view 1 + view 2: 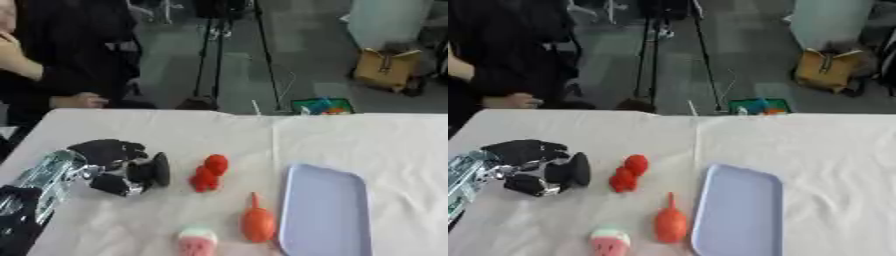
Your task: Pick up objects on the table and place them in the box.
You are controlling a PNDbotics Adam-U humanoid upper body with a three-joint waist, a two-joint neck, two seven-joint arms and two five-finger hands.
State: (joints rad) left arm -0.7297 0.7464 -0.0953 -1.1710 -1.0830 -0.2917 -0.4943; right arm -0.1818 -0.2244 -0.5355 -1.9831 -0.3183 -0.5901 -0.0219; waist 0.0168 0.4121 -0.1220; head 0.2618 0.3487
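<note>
A lumpy red object (209, 173) lies on the white table, left of a pale lavender tray (325, 210). An orange round object (257, 222) lies near the tray's left edge, its thin end pointing away from me. A pink and white object with a green top (197, 241) sits at the front edge. My left hand (122, 167) hovers just left of the red object, its fingers open and holding nothing, a small gap between them and the object. My right hand shows in neither view.
A white cloth covers the table (376, 140). Behind its far edge are a tripod (219, 55), a green box on the floor (323, 106) and a seated person at far left, touching nothing on the table.
</note>
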